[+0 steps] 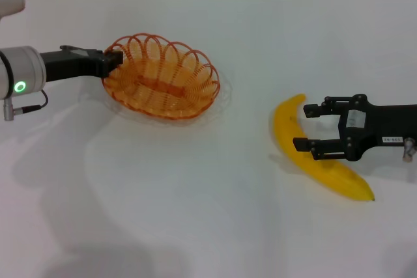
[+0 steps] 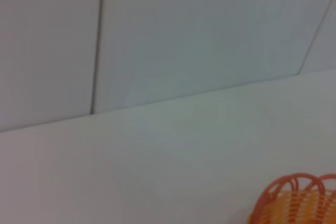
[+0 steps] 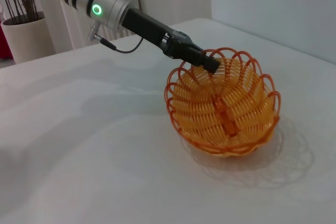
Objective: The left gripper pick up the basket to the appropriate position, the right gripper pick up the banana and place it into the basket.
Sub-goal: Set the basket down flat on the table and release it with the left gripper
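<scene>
We see the left hand clamped on the basket rim, far left, right hand spread wide over the banana, white worktop.

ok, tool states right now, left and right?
Left gripper: shut on the basket rim.
Right gripper: open, fingers above the banana, not yet closed on it.
</scene>
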Controlling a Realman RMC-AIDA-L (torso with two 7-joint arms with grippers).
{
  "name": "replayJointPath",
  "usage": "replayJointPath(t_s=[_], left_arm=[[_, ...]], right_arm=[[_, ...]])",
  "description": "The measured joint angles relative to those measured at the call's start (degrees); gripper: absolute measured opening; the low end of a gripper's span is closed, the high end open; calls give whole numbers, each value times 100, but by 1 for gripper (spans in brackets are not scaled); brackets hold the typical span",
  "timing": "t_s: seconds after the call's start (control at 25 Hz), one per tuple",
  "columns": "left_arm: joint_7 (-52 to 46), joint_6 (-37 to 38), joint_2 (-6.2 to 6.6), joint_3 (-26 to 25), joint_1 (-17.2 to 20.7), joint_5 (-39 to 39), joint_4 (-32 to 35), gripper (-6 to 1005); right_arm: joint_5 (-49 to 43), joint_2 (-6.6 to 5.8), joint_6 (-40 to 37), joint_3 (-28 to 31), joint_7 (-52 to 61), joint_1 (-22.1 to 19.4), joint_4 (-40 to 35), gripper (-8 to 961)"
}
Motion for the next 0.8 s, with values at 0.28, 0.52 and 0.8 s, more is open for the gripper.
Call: replayJointPath(t_s=[0.28, 0.52, 0.8], left_arm=[[229, -150, -2, 21, -4, -161, -212, 104], [329, -153, -2, 26, -15, -171, -285, 114], [336, -153, 9, 31, -6, -174, -285, 126]], right_arm=[[0, 0, -9, 0, 0, 15, 0, 758], [-7, 0, -10, 0, 0, 20, 0, 758], [-9, 0, -10, 0, 0, 18, 0, 757]])
